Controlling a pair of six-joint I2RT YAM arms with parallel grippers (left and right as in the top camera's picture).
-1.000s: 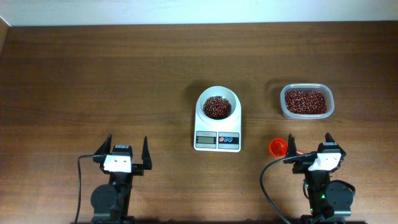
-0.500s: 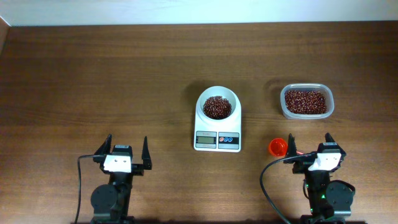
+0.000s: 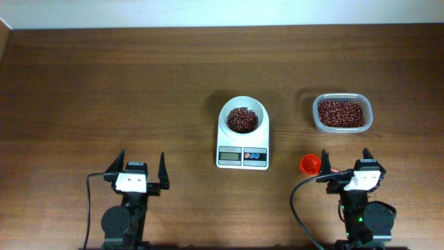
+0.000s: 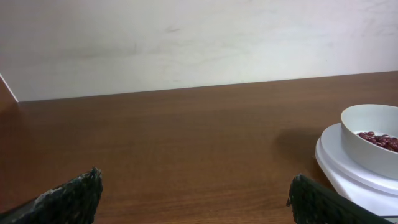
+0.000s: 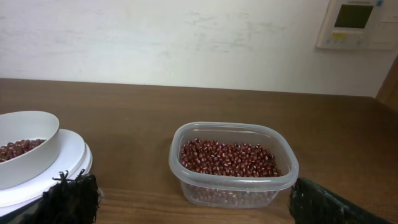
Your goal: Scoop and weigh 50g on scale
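While left claw [image 3: 142,155] rests agape, right claw [image 3: 345,153] mirrors.

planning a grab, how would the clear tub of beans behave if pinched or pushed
The tub looks thin and clear, so its wall would probably flex under a pinch. The beans fill much of it, so it is likely hefty for its size. Low and wide, it should slide rather than tip.

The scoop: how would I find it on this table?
On the brown table, start at the white scale in the middle. The scoop lies between it and the right gripper, close beside the gripper. It alone is bright orange; its neighbours are white, clear or black.
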